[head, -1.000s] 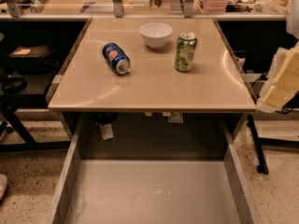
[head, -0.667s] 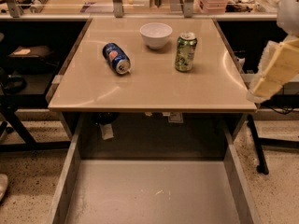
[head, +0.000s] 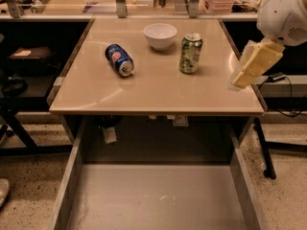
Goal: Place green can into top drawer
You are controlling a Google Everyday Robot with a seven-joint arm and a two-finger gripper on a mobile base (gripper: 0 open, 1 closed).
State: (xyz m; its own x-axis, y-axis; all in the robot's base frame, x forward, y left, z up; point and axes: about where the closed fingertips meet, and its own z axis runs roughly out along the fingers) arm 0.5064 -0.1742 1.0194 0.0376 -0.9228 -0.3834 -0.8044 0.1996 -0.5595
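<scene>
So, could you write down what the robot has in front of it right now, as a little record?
table: beige top, carries two cans and a bowl
green can: upright on the table, just right of the bowl
white bowl: near the back of the table
blue can: lying on its side, left of the bowl
top drawer: pulled open below the table, bare grey bottom showing
end effector: over the table's right edge, right of the green can, not touching it
task state: green can not yet in the drawer
</scene>
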